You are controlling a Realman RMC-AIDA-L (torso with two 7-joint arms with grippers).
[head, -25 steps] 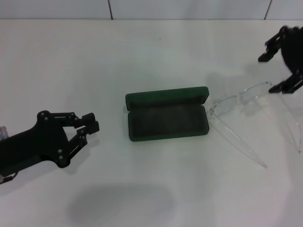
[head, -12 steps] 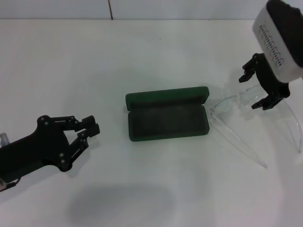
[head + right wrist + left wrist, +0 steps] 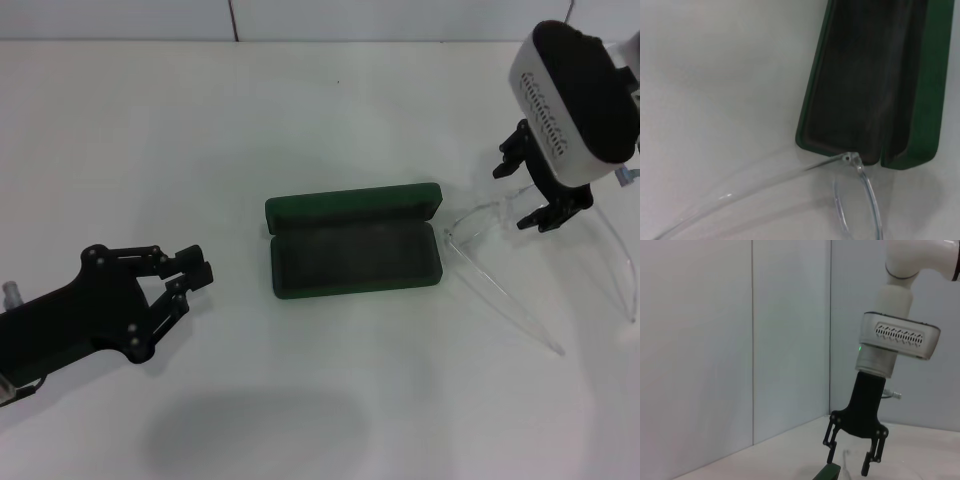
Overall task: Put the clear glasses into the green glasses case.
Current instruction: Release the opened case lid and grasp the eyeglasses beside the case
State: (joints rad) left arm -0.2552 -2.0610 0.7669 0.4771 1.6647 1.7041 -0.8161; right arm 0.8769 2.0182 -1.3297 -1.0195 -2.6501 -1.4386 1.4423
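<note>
The green glasses case [image 3: 355,250] lies open in the middle of the table, its dark lining facing up and its lid standing up behind. Just right of it rest the clear glasses [image 3: 487,217], front toward the case's far corner, long arms running toward me. My right gripper [image 3: 524,196] hangs open over the glasses' front, one finger on each side of the lens. The right wrist view shows the case's end [image 3: 875,85] and the glasses' corner [image 3: 854,161]. My left gripper [image 3: 196,266] hovers shut at the near left, away from the case.
A white tabletop [image 3: 330,120] runs back to a grey wall. In the left wrist view the right gripper [image 3: 848,464] stands open above a corner of the case [image 3: 827,472].
My right gripper has swung in from the far right edge, toward the case and lower, to straddle the glasses' front. The left arm has barely moved.
</note>
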